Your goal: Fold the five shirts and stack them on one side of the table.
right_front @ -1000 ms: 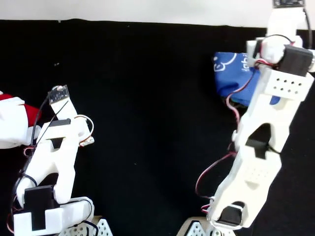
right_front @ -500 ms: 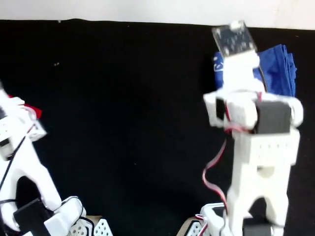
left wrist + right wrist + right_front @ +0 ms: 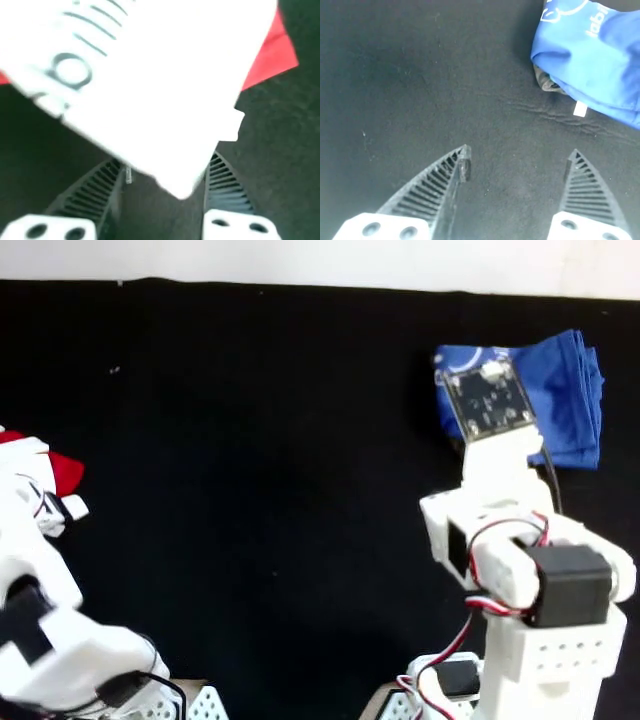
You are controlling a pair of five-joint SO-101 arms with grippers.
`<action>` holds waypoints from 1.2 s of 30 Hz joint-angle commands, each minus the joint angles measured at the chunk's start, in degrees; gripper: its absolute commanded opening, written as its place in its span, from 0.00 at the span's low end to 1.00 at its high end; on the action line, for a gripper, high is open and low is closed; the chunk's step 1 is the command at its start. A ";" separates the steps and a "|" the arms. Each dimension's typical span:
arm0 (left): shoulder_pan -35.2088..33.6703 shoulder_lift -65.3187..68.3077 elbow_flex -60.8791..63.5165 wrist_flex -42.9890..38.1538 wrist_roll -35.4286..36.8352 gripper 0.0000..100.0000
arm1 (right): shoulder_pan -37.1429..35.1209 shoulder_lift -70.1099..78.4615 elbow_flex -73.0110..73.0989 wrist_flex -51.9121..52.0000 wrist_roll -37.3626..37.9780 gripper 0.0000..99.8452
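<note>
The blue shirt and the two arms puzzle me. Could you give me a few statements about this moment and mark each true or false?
1. The right tool is open above the bare black table. True.
2. The blue shirt is clamped in the right tool. False: it lies on the table, apart from that tool.
3. A white shirt lies on top of a red shirt. True.
4. The left tool is shut. False: its jaws stand wide apart, and a corner of the white shirt shows between them.
5. The blue shirt is spread out flat. False: it is a folded bundle.
</note>
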 commanded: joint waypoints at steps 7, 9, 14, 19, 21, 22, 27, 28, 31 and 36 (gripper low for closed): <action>-0.40 3.21 -9.01 -0.53 -0.18 0.05 | -0.31 -1.01 3.91 0.40 -0.35 0.29; -0.13 0.57 -8.92 0.70 -0.09 0.01 | -0.31 -1.01 4.97 0.31 -0.35 0.29; 2.77 -7.69 -9.01 5.71 -0.09 0.01 | -0.31 -1.01 6.90 0.31 -0.35 0.29; 8.13 -20.97 -9.01 11.96 1.76 0.01 | -0.31 -1.01 8.57 0.31 -0.44 0.29; 10.95 -26.86 -9.01 14.07 3.08 0.01 | -0.22 -1.01 9.54 0.31 -0.44 0.29; 12.53 -29.85 -9.01 15.03 3.52 0.01 | -0.22 -1.01 10.07 0.31 -0.44 0.29; 22.29 -45.93 -9.01 16.88 4.22 0.01 | 2.07 -1.01 12.09 0.31 -0.44 0.29; 24.57 -49.36 -9.01 16.70 4.13 0.01 | 3.47 -1.01 12.35 0.31 -0.35 0.29; 31.69 -58.33 -9.10 15.56 4.04 0.01 | 8.48 -1.01 12.97 0.31 -0.26 0.29; 42.24 -68.26 -9.10 8.18 4.04 0.01 | 16.22 -1.10 15.69 0.31 5.63 0.29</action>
